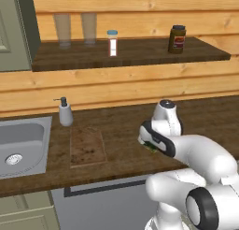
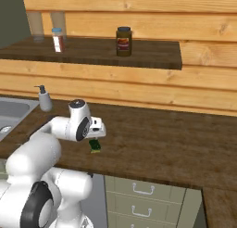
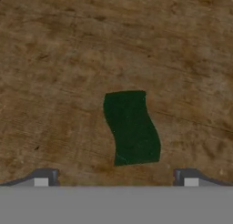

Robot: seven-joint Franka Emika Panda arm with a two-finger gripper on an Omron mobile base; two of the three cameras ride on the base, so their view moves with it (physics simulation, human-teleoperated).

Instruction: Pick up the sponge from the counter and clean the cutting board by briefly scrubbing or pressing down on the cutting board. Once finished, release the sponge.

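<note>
Pickup step, grasp not made. My gripper (image 3: 116, 177) hovers over sponge (image 3: 131, 127), fingers spread wide, holding nothing. Sponge flat on counter (image 3: 54, 59) (cutting board (image 1: 87, 146) well left). Next: descend straight, close.

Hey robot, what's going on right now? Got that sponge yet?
Gripper open, above the sponge, not gripping it. Sponge flat on the counter. Cutting board off to the left, by the sink. Nothing between gripper and sponge.
</note>
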